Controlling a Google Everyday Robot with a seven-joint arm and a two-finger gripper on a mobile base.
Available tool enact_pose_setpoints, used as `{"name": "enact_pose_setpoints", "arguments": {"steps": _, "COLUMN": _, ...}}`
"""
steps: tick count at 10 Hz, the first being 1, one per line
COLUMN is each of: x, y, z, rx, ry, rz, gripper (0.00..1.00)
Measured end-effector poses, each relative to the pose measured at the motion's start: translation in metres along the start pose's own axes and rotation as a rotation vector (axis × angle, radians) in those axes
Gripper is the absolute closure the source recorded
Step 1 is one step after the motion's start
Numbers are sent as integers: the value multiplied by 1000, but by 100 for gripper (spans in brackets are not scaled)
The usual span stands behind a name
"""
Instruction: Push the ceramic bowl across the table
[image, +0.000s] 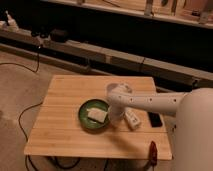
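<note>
The ceramic bowl (94, 114), shallow, round and dark green, sits near the middle of the light-wood table (60, 125) with a pale rectangular block (98, 115) in it. My white arm reaches in from the right, and its wrist hangs over the bowl's right side. The gripper (116, 117) is partly open and points down at the bowl's right rim, seemingly against it. It holds nothing that I can see.
A small white object (132, 119) and a flat black object (155, 119) lie on the table right of the bowl. A red item (152, 151) is at the front right edge. Cables run over the floor to the left, and a long dark ledge stands behind.
</note>
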Motion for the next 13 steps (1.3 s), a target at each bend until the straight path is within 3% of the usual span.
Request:
{"name": "enact_pose_setpoints", "arguments": {"steps": 7, "x": 20, "y": -38, "z": -14, "rx": 99, "ry": 20, "rz": 6, "gripper": 74}}
{"name": "enact_pose_setpoints", "arguments": {"steps": 9, "x": 18, "y": -58, "z": -14, "rx": 171, "ry": 11, "rz": -27, "gripper": 74}}
{"name": "enact_pose_setpoints", "arguments": {"steps": 10, "x": 15, "y": -63, "z": -16, "rx": 191, "ry": 4, "rz": -38, "gripper": 74}}
{"name": "enact_pose_setpoints", "arguments": {"steps": 11, "x": 11, "y": -69, "z": -31, "rx": 219, "ry": -6, "rz": -50, "gripper": 74}}
{"name": "enact_pose_setpoints", "arguments": {"steps": 13, "x": -4, "y": -73, "z": -61, "rx": 234, "ry": -35, "rz": -82, "gripper": 74}}
